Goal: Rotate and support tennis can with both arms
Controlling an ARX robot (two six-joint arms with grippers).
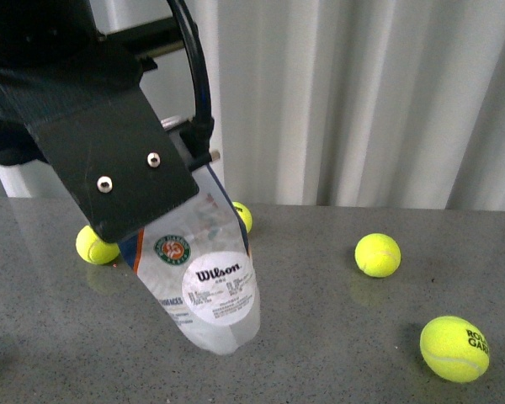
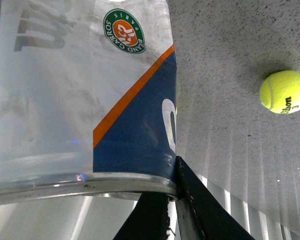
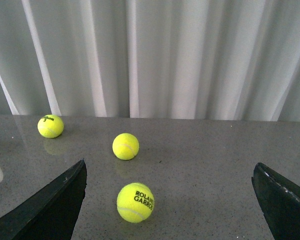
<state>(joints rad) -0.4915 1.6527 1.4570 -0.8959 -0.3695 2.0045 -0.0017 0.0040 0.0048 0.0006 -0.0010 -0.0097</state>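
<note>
The tennis can (image 1: pixel 206 269) hangs tilted over the grey table, its closed clear end low and toward me, just above the surface. It is a clear tube with a white, navy and orange Wilson label and a round Roland Garros logo. My left gripper (image 1: pixel 204 162) is shut on the can's upper silver rim. In the left wrist view the tennis can (image 2: pixel 85 95) fills the left half of the picture and the left gripper (image 2: pixel 172 186) pinches the rim. My right gripper (image 3: pixel 167 202) is open over bare table, holding nothing, and does not show in the front view.
Several yellow-green tennis balls lie on the speckled grey table (image 1: pixel 337 362): one behind the can (image 1: pixel 242 216), one at its left (image 1: pixel 97 244), two to the right (image 1: pixel 377 255) (image 1: pixel 454 348). A ball (image 3: pixel 135 202) lies on the table beyond the right fingers. A white curtain (image 1: pixel 362 101) hangs behind.
</note>
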